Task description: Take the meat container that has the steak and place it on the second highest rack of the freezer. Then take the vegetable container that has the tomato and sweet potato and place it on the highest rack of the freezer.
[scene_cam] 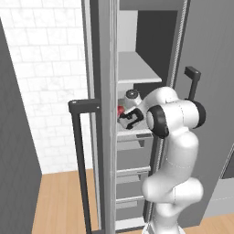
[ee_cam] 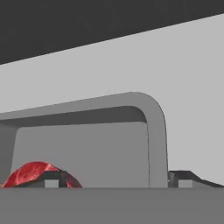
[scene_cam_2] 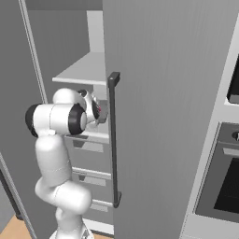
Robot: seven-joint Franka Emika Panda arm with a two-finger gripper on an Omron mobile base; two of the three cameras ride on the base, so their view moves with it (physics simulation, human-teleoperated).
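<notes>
Red for the steak (ee_cam: pixel 35 175), tucked low at the left inside the meat container (ee_cam: pixel 151 118), itself apparently seated on the rack (scene_cam: pixel 137 133) just below the top shelf (scene_cam: pixel 137 68) of the freezer (scene_cam: pixel 155 36), so seemingly on the second highest level as asked. End effector (ee_cam: pixel 118 181) released, fingertips (ee_cam: pixel 52 182) spread wide to either side of the container's near wall and gripping nothing. Likely step: leaving the meat container behind and backing out. Best done by drawing straight back along the rack, level, without closing. Keep both fingertips clear of the raised rim to avoid dragging the container toward the near edge. Mind the top shelf above the wrist and the door handle (scene_cam: pixel 192 80) at the right while swinging out. Only then turn toward the vegetable container.
</notes>
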